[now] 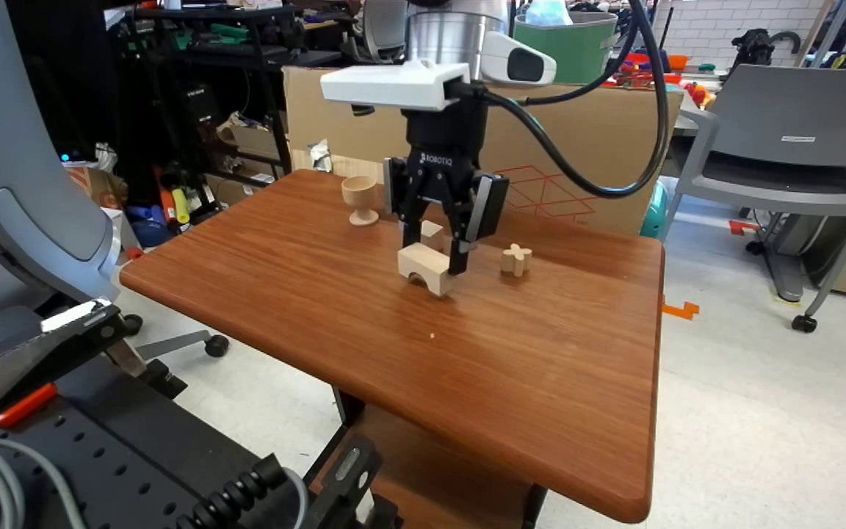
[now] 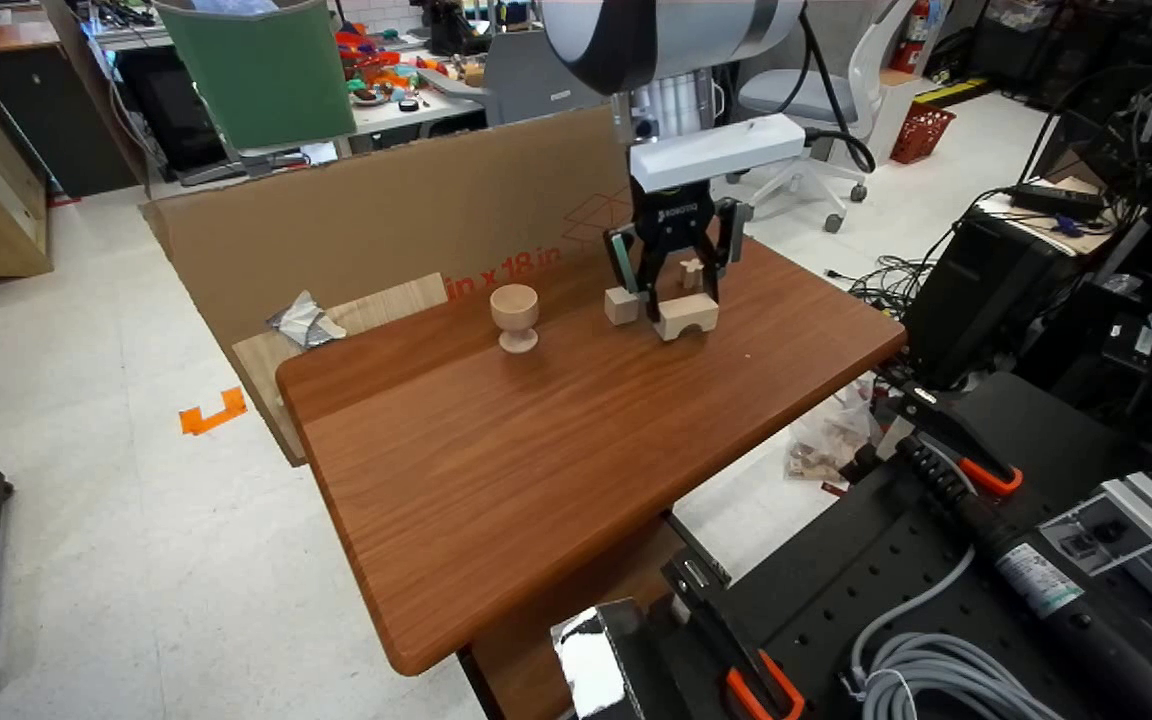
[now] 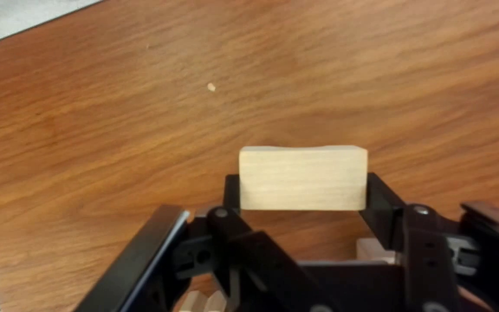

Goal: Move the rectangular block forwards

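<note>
The rectangular block, pale wood with an arch cut in its underside, shows in both exterior views and the wrist view. My gripper points down over it, and it also shows in an exterior view and the wrist view. Its fingers touch the two short ends of the block, so it is shut on it. The block is level, at or just above the brown table; I cannot tell whether it touches.
A small wooden cube stands close behind the block. A cross-shaped wooden piece and a wooden goblet stand farther off on the table. A cardboard sheet stands along the table's back edge.
</note>
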### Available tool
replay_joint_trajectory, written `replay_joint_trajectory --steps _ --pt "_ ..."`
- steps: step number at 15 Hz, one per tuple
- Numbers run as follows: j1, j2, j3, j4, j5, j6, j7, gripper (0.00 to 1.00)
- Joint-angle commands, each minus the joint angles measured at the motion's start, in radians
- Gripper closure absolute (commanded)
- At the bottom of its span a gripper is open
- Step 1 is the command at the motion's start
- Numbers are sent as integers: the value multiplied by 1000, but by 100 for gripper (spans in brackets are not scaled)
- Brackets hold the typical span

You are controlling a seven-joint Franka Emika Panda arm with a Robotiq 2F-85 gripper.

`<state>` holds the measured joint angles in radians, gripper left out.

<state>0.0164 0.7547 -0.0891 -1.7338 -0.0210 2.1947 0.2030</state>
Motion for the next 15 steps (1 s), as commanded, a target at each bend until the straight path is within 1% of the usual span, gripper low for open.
replay_joint_trajectory --steps 1,3,6,10,15 --pt "45 -137 15 -177 -54 27 -41 57" --pt "72 -170 25 -223 -86 37 -45 57" --pt "101 -175 48 -243 -118 40 -59 57" --pt "129 -119 65 -185 -138 20 -56 57" --pt "137 -55 65 -123 -138 13 -49 57"
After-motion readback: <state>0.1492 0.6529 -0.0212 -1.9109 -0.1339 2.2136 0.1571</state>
